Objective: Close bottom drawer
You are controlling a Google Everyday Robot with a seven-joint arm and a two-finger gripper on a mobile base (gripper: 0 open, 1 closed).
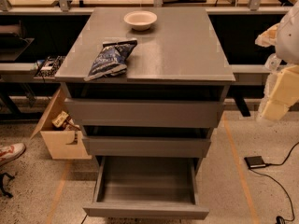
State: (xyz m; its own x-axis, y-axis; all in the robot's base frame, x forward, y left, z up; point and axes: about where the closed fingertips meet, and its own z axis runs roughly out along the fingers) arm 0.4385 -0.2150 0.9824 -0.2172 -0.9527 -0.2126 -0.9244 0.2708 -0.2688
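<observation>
The grey cabinet stands in the middle of the view with three stacked drawers. The bottom drawer is pulled far out toward me, and its shallow grey box shows empty. The middle drawer and the top drawer sit much further in, each with a dark gap above its front. My gripper, cream-coloured, hangs at the right edge of the view. It is beside the cabinet's right side above top-drawer height, well above and to the right of the bottom drawer, and touches nothing.
A white bowl and a blue chip bag lie on the cabinet top. An open cardboard box stands on the floor at the left, with a person's shoe near it. A black device with a cable lies at the right. Workbenches run behind.
</observation>
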